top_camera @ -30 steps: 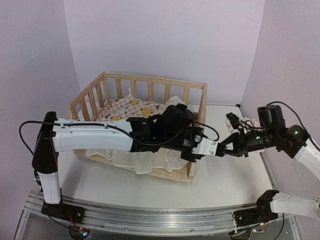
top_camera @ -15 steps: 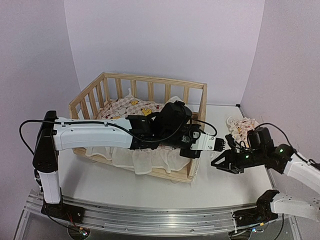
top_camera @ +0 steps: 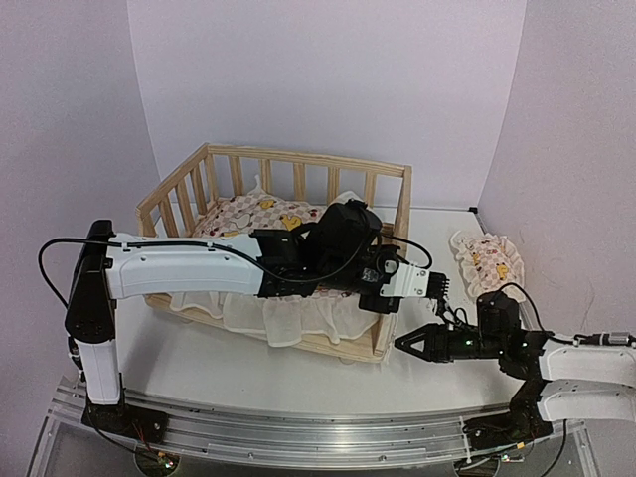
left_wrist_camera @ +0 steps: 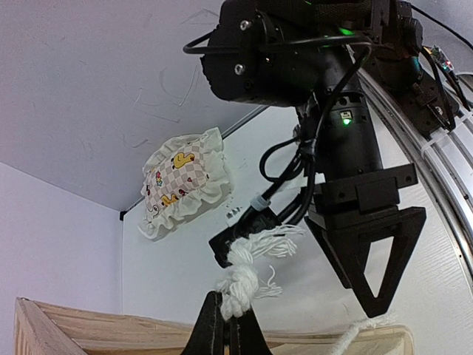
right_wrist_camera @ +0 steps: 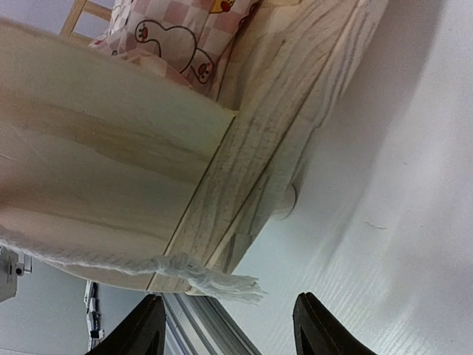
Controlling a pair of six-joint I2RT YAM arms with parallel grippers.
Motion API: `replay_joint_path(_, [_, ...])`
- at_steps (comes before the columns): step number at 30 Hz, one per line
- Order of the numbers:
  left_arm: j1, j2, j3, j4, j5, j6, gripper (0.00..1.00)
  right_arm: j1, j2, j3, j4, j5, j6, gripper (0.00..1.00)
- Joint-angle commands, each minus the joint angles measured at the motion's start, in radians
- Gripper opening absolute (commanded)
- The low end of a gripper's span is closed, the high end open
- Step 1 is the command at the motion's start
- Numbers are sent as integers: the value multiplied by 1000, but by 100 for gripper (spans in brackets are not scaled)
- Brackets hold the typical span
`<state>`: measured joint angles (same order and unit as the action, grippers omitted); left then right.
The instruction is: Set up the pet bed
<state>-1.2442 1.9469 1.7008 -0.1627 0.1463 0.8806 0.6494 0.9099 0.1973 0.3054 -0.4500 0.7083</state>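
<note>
The pet bed (top_camera: 391,213), a light-wood frame with slatted sides, stands left of centre with a duck-print cushion (top_camera: 260,212) inside. My left gripper (top_camera: 442,288) reaches past the bed's right end. In the left wrist view it (left_wrist_camera: 225,310) is shut on the knotted end of a white cord (left_wrist_camera: 247,274). My right gripper (top_camera: 402,343) hovers low over the table and points at the bed's front right corner (right_wrist_camera: 281,148). Its jaws (right_wrist_camera: 230,296) stand open and hold nothing. A frayed white tassel (right_wrist_camera: 222,277) hangs from the bed's lower edge just above that gap.
A small duck-print pillow (top_camera: 487,258) lies on the table at the right, also in the left wrist view (left_wrist_camera: 181,181). A white frill (top_camera: 288,318) drapes over the bed's front rail. The metal rail (top_camera: 298,432) runs along the near edge. Walls close in on both sides.
The right gripper opened, let go at the left gripper's tip, and swung down and nearer, over the table by the bed's front right corner. The left gripper shut on the cord end.
</note>
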Motion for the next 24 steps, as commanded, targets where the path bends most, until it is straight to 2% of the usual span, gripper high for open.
replay_joint_path(1, [7,-30,12,38,2,-18,0,51,76,-13,269,-19,16,59])
replay_joint_path(4, [8,-31,9,40,4,-20,0,59,116,-10,289,-13,17,54])
replay_joint_path(8, [8,-34,9,42,10,-29,0,59,127,-29,307,46,30,29])
replay_joint_path(11, [8,-35,10,39,18,-40,0,59,143,-28,307,85,33,22])
replay_joint_path(14, [7,-33,12,31,26,-50,0,59,172,-10,311,87,33,20])
replay_joint_path(24, [7,-35,11,29,29,-57,0,60,235,20,358,66,-2,24])
